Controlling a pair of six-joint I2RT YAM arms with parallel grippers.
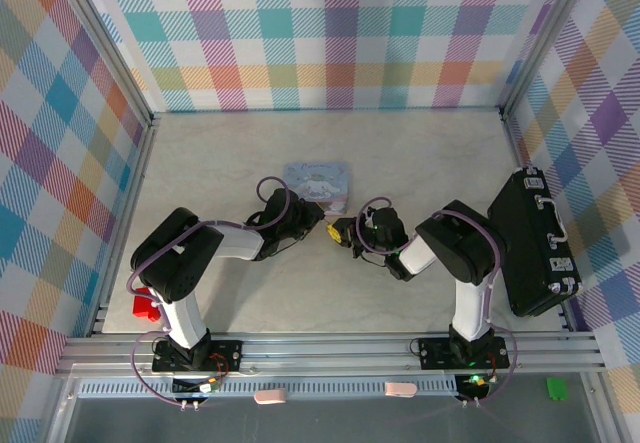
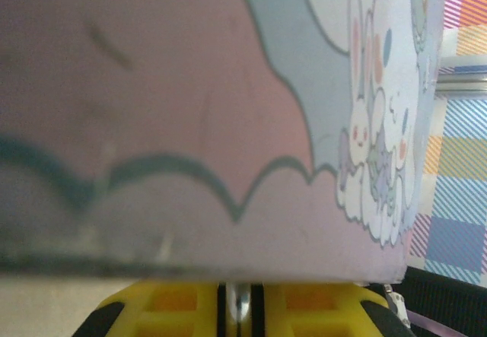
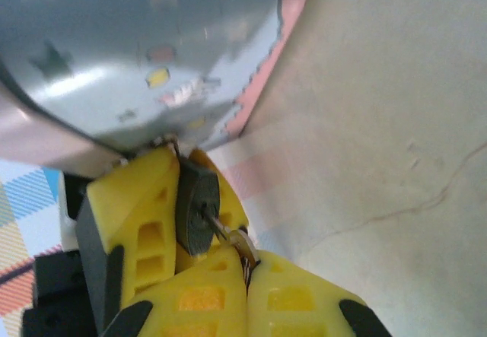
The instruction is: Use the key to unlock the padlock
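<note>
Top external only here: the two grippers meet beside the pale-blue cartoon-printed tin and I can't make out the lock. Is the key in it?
Observer: Yes. In the right wrist view the right gripper has its jaws shut on the small metal key, whose shaft runs into the face of the small dark padlock.
Operator: What holds the lock?
Observer: The left gripper: its yellow fingers clamp the padlock's body from both sides.
Operator: How close is the tin?
Observer: The pale-blue cartoon-printed tin stands right beyond the left gripper's fingertips; contact I cannot judge.
</note>
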